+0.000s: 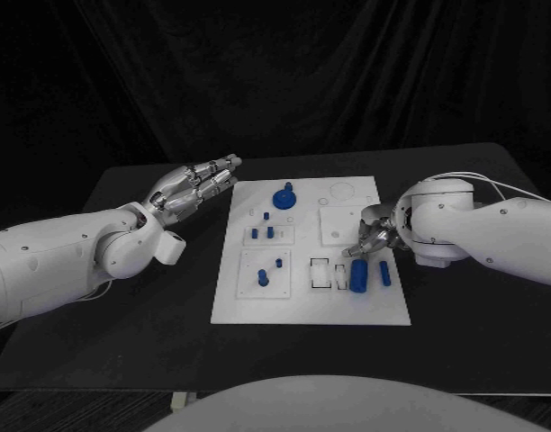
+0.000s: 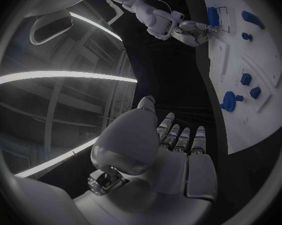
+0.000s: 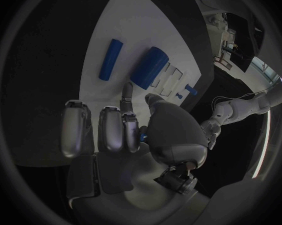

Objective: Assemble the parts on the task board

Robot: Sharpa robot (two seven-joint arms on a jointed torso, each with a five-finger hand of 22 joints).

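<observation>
My right hand (image 1: 369,241) hovers over the task board (image 1: 304,310) at about three o'clock, fingers curled in; from the wrist I catch a sliver of blue between thumb and finger, so I judge I'm pinching a small part, though too little shows to be sure. Just beneath lie the thick blue cylinder (image 1: 357,274) and, beside it toward the edge, the slim blue rod (image 1: 384,277), both smooth and round-ended, next to the rectangular slot (image 1: 320,274). I take this as the placing step: next calls for lowering squarely over a matching socket and pressing straight down. At seven o'clock a blue peg (image 1: 263,276) stands in its plate; left of center, short pins (image 1: 264,232). At twelve sits the blue knobbed piece (image 1: 284,195). My left hand (image 1: 195,185) rests off the board at ten o'clock, fingers straight, empty. The board is matte white, rigid.
</observation>
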